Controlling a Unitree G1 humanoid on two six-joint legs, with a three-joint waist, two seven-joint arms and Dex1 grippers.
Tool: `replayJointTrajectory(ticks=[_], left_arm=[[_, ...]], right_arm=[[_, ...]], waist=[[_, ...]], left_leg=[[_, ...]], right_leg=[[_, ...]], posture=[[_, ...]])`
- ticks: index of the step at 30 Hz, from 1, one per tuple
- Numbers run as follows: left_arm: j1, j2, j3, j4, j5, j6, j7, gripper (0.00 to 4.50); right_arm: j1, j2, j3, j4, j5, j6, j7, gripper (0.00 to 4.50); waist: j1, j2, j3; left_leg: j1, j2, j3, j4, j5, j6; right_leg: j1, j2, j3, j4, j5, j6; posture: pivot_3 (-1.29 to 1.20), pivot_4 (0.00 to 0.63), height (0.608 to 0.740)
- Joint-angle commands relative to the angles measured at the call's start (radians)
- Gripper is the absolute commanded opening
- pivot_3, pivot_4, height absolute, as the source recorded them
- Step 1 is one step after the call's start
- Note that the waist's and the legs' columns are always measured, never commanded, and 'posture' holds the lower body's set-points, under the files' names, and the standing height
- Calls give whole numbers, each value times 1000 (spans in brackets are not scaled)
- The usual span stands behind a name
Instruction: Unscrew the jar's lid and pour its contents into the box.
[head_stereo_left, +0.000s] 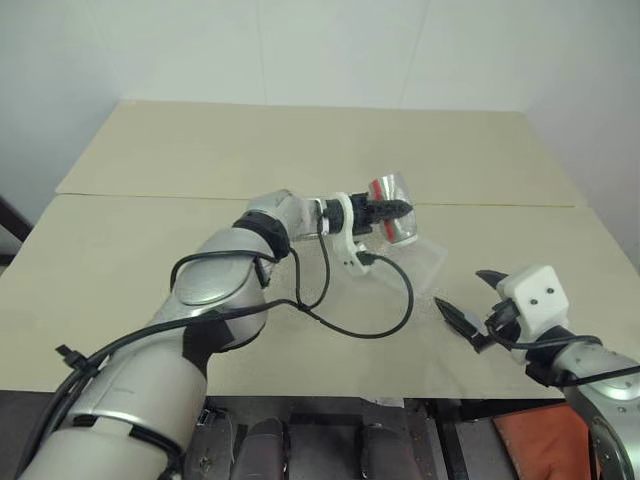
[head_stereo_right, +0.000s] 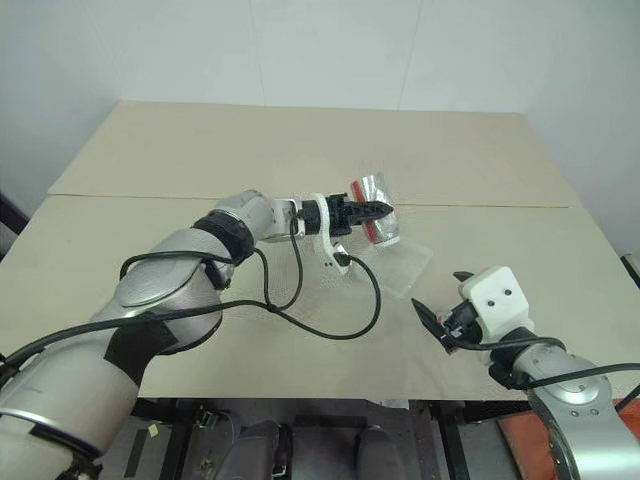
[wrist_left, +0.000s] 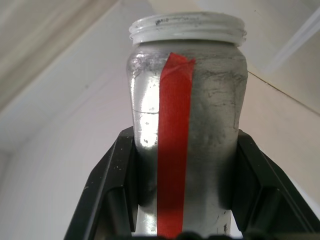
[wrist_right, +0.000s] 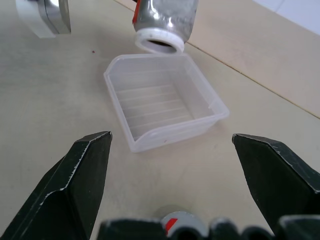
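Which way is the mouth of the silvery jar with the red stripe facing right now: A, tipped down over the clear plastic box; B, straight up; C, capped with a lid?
A: the silvery jar with the red stripe hangs open-mouthed, tipped down over the clear plastic box.

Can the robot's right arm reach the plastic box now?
Probably yes. The right end effector is open and aimed at the box, with bare table between. The tipped jar hangs over the far rim only.

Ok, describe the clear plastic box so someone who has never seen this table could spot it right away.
On the beige table, look just under the jar tipped in the left gripper. There sits the box, shallow, square and see-through with rounded corners.
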Motion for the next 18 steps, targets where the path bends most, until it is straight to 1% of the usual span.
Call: replayJointTrajectory(ticks=[1,3,10,13,16,18], left_arm=[[-56,-23,-27,15,21,53,29,1974],[-60,-33,-34,21,26,73,15,1974],[-72,-47,-35,28,19,103,-19,1974],[-70,-45,22,28,-43,67,-56,1974],[-36,-30,178,31,-212,-41,-217,1974],[7,-26,322,33,-371,-102,-391,1974]], right_arm=[[13,19,-14,-52,-8,11,-36,4473],[17,22,-10,-59,-13,13,-42,4473],[20,21,-1,-53,-37,12,-58,4473],[8,21,8,-46,-39,13,-60,4473],[1,19,16,-31,-50,4,-59,4473],[-3,23,22,-20,-57,-2,-60,4473]], waist=[[1,0,0],[1,0,0],[4,0,0],[5,0,0],[5,0,0],[4,1,0]], left_leg=[[-3,0,0,0,0,-1],[-6,0,0,1,1,-1],[-6,0,0,2,1,-1],[-6,0,0,2,1,-1],[-6,0,0,2,1,-1],[-6,0,0,3,1,-1]], right_leg=[[-3,0,0,1,0,0],[-7,0,1,3,0,0],[-7,0,1,3,0,0],[-7,0,1,3,0,0],[-7,0,1,3,0,0],[-7,0,0,3,0,0]], posture=[[0,150,740],[0,150,740],[0,150,740],[0,150,740],[0,150,740],[0,150,740]])
